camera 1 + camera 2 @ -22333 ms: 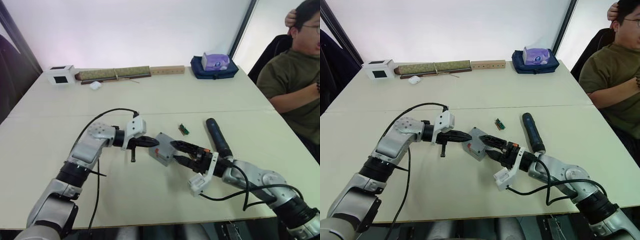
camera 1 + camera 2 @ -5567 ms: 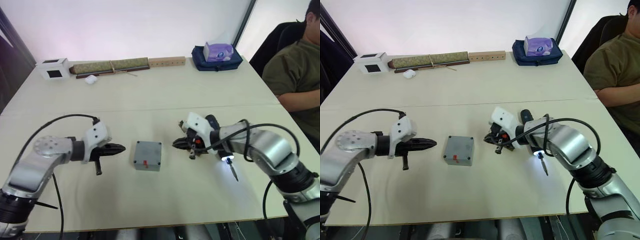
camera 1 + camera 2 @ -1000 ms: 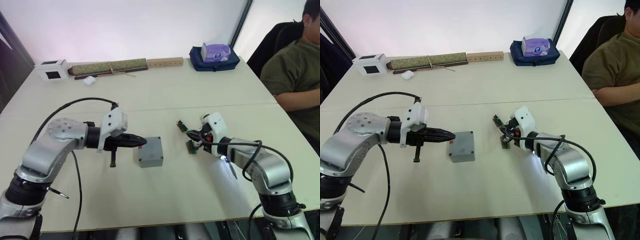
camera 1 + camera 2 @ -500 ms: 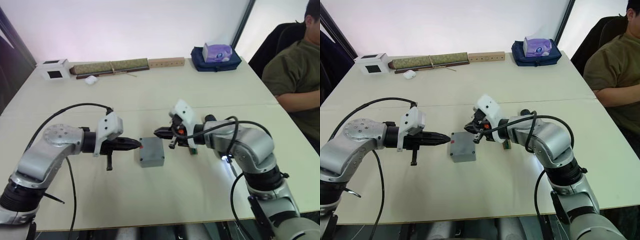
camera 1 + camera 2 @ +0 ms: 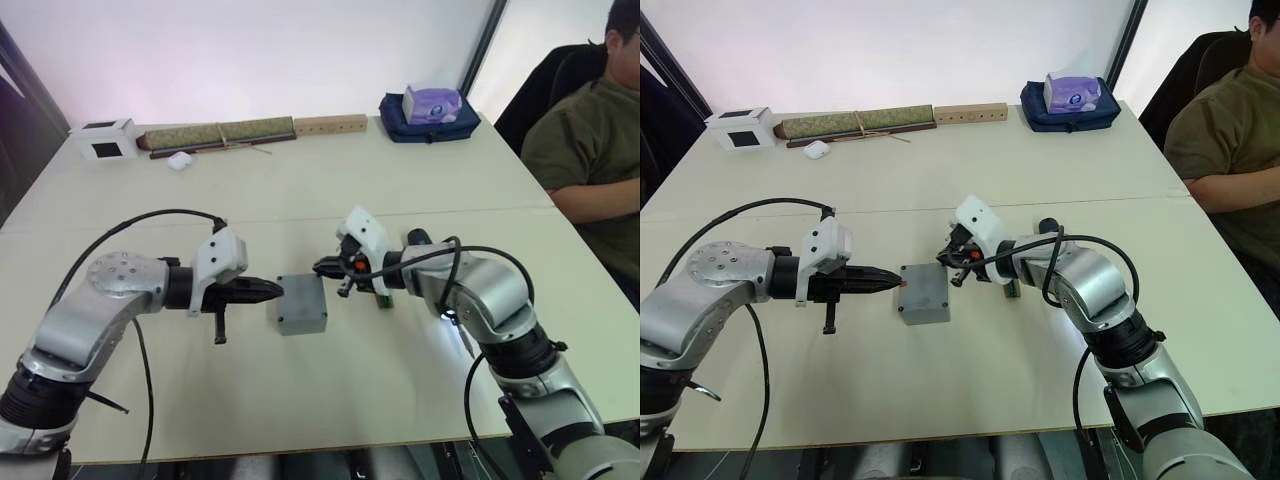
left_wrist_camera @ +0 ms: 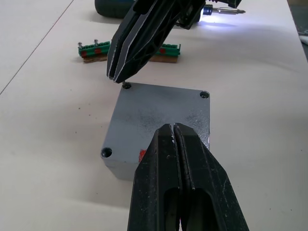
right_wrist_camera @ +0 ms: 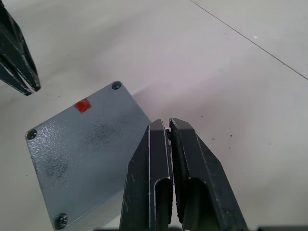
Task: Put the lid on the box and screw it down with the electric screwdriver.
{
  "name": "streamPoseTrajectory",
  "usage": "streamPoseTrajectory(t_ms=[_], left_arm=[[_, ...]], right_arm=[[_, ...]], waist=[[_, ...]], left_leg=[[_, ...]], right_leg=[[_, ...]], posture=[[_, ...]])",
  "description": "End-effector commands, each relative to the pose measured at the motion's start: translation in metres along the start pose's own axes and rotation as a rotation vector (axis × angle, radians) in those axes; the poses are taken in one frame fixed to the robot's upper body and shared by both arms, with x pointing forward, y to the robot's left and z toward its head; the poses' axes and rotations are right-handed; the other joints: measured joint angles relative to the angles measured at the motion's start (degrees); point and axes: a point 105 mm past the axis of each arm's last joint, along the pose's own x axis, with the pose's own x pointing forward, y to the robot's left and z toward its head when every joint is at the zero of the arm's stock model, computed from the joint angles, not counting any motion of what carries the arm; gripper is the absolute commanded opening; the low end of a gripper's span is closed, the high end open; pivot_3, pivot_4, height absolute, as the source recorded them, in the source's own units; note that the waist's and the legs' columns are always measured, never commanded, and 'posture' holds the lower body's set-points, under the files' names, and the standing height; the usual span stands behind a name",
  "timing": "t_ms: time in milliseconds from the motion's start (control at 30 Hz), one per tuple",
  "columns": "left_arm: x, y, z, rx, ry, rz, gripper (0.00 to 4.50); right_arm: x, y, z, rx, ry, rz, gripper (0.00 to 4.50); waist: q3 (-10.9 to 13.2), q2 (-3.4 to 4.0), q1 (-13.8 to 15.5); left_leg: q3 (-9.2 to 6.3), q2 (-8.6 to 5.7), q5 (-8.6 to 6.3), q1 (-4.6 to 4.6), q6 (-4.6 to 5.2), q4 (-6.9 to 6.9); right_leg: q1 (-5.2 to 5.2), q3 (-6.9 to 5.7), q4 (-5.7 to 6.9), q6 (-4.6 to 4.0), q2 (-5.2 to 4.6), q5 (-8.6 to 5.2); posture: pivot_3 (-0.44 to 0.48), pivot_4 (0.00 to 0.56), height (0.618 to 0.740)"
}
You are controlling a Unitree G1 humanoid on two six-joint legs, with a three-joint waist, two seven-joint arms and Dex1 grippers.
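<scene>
The grey box [image 5: 301,304] sits in the middle of the counter [image 5: 330,190] with the lid [image 6: 159,126] lying flat on top of it. The lid has a small red mark near the edge that faces the left tool. Screws show in three of the lid's corners.

The left tool [image 5: 277,289] is at 9 o'clock from the box, and its tip is right at the box's edge. Its two black fingers are pressed together, with nothing between them.

The right tool [image 5: 945,258] is at 2 o'clock from the box, with its tip just over a lid corner. Its fingers are closed almost all the way on a tiny screw [image 6: 126,86] that stands at that corner hole.

The electric screwdriver [image 6: 211,9] lies on the counter at 3 o'clock from the box, with its white light on. A small green part [image 6: 94,49] lies between the box and the screwdriver.

A person [image 5: 590,150] sits at the counter, at 2 o'clock from the box.
</scene>
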Motion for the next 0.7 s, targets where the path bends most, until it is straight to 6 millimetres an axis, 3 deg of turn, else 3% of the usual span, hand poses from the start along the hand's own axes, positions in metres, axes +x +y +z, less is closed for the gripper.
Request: streamPoseTrajectory(t_ms=[33, 200, 700], left_arm=[[-0.0008, -0.0022, 0.01, 0.05, -0.017, -0.006, 0.0], [-0.0002, -0.0022, 0.0109, 0.051, -0.02, -0.007, 0.0], [0.0018, -0.0017, 0.0128, 0.054, -0.026, -0.012, 0.0]], right_arm=[[-0.0008, 0.0023, -0.0014, -0.022, 0.0, 0.011, 0.08], [0.0012, 0.0021, -0.0097, -0.016, 0.022, 0.014, 0.08], [0.0003, 0.0089, -0.0041, -0.024, 0.011, 0.045, 0.08]], waist=[[0.0, 0.0, 0.0], [0.0, 0.0, 0.0], [0.0, -0.01, -0.1]], left_leg=[[0.0, 0.0, 0.0, 0.0, 0.0, 0.0], [0.0, 0.0, 0.0, 0.01, 0.0, 0.0], [0.0, 0.0, 0.0, 0.01, 0.0, 0.0]], right_leg=[[0.0, 0.0, 0.0, 0.0, 0.0, 0.0], [0.0, 0.0, 0.0, 0.0, 0.0, 0.0], [0.0, 0.0, 0.0, 0.0, 0.01, 0.0]], posture=[[0.0, 0.15, 0.74], [0.0, 0.15, 0.74], [0.0, 0.15, 0.74]])
